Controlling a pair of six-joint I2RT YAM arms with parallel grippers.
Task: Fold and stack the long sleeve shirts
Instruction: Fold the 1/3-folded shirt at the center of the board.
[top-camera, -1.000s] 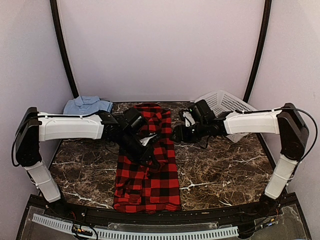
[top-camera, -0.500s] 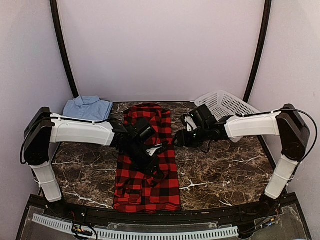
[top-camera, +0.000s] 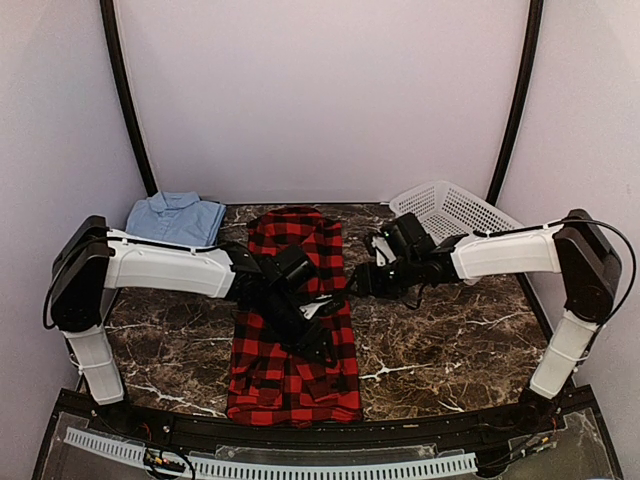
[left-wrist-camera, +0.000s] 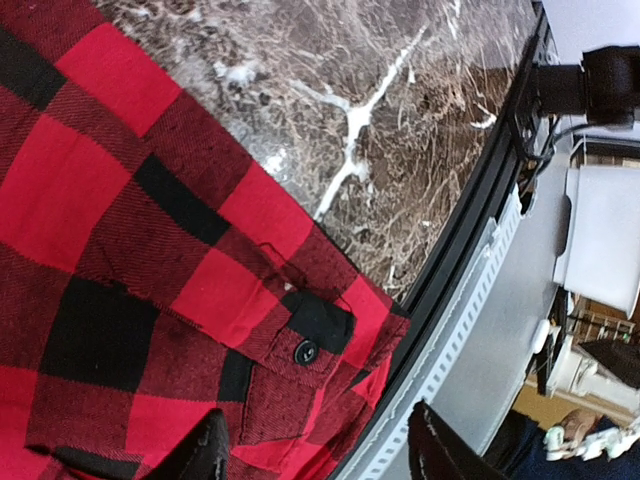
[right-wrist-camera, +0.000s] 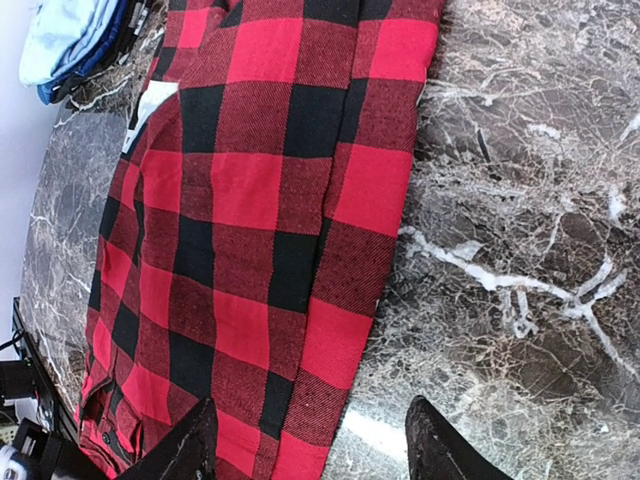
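Note:
The red-and-black check flannel shirt (top-camera: 295, 385) lies as a long narrow strip down the middle of the table. My left gripper (top-camera: 318, 345) hovers over its near half, open, with nothing between the fingers. In the left wrist view a buttoned cuff (left-wrist-camera: 305, 350) lies just beyond my left gripper (left-wrist-camera: 320, 455). My right gripper (top-camera: 358, 282) is open at the flannel's right edge; the right wrist view shows that edge (right-wrist-camera: 370, 230) under my right gripper (right-wrist-camera: 315, 450). A folded light blue shirt (top-camera: 178, 215) rests at the back left, over a darker blue one (right-wrist-camera: 85, 60).
A white mesh basket (top-camera: 452, 208) stands tilted at the back right, behind my right arm. Bare dark marble (top-camera: 450, 340) stretches to the right of the flannel. The table's black front rail (left-wrist-camera: 480, 230) runs close to the flannel's near end.
My left gripper has opened and let go of the flannel, after sliding a little rightward and nearer over it. The right gripper has barely shifted.

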